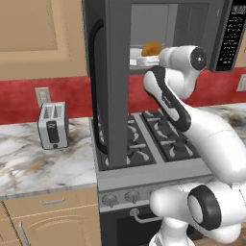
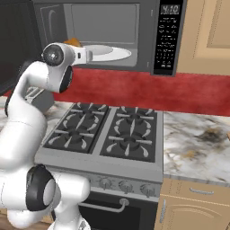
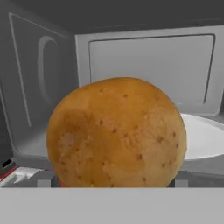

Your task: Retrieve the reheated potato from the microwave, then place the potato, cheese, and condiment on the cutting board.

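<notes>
The microwave (image 2: 112, 36) hangs above the stove (image 2: 108, 132) with its big dark door (image 1: 113, 81) swung wide open. Inside sits a round white plate (image 2: 110, 54). The potato (image 3: 116, 133) is golden-brown with little dark spots, and it is at the front left of the microwave, by the edge of the plate. The white arm reaches up from the base and its end goes into the microwave opening right at the potato. In the hand view the potato looks very big and close, with the grey back wall (image 3: 151, 70) of the microwave behind it and the white plate to one side. The claw (image 3: 116, 183) has its fingers spread wide, one small dark tip (image 3: 43, 183) low on each side of the potato. I cannot tell if the tips touch it. A silver toaster (image 1: 53, 126) stands on the marble bench (image 1: 43, 166) left of the stove.
</notes>
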Controlling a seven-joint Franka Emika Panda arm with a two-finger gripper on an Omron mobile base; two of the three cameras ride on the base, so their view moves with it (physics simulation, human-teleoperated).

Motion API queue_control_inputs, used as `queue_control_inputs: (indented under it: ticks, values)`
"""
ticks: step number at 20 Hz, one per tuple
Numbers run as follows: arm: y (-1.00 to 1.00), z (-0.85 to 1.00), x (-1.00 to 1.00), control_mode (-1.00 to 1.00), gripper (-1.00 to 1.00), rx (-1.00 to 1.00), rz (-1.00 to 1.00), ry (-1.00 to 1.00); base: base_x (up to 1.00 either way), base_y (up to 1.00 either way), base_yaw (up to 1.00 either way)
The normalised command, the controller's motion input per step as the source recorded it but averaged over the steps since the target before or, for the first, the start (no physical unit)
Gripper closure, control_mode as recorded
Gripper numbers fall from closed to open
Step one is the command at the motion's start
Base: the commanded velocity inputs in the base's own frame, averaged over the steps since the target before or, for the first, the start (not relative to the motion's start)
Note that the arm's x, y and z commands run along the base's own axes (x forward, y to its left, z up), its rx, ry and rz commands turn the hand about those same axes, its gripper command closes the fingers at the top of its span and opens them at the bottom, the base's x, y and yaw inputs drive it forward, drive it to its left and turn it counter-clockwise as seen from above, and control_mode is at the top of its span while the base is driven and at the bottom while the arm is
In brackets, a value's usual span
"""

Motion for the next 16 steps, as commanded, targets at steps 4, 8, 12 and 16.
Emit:
queue_control_inputs:
  ticks: [4, 8, 12, 16]
  values:
    - [-0.2, 0.63, -0.99, -1.0, 1.0, 0.0, 0.0, -0.11, 0.0, 0.0, 0.0]
    - [-0.21, 0.44, -0.92, -1.0, 1.0, 0.0, -0.02, -0.03, 0.0, 0.0, 0.0]
    - [-0.31, 0.15, -0.86, -1.0, 1.0, 0.0, -0.01, 0.01, 0.0, 0.0, 0.0]
    - [-0.31, 0.0, -0.8, -1.0, 1.0, 0.0, -0.03, 0.2, 0.0, 0.0, 0.0]
